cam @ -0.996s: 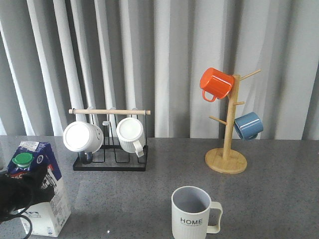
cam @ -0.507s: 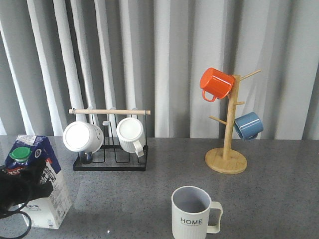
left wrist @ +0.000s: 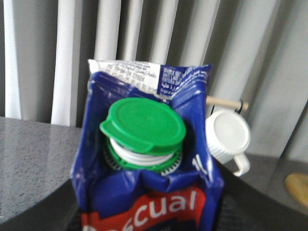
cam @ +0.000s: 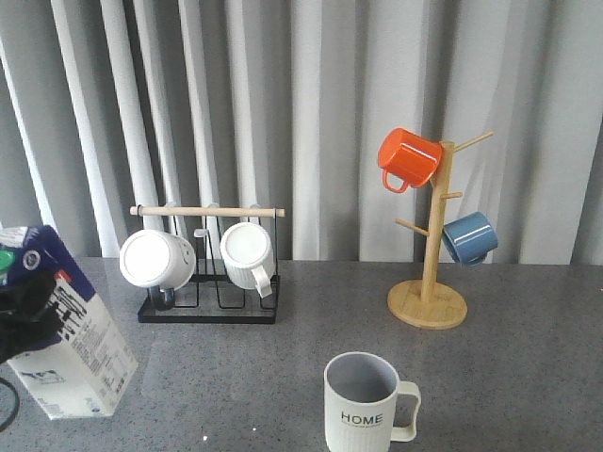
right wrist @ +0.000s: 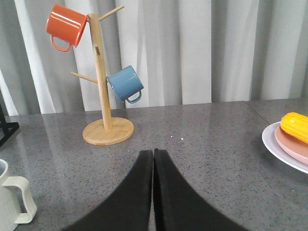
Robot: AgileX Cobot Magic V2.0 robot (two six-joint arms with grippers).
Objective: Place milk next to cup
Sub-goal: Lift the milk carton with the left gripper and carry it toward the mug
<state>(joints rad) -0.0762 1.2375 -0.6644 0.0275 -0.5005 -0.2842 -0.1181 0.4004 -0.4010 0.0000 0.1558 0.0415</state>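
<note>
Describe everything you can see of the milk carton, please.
The tall white and dark-blue cardboard milk carton leans strongly left at the table's left edge. Its round green cap is closed, above a red "Pascual" label. Black print covers its white side. The left hand grips its upper part; whether its base touches the table is unclear.

The front camera looks forward over the desk (cam: 528,377) toward grey curtains, level with the mug tree (cam: 429,273) at right. The left wrist camera sits very close behind the milk (left wrist: 149,159), its green cap filling mid-frame. The right wrist camera looks low across the desk, the closed right end effector (right wrist: 153,159) at the frame's bottom. It shares the mug tree with the front view.
</note>
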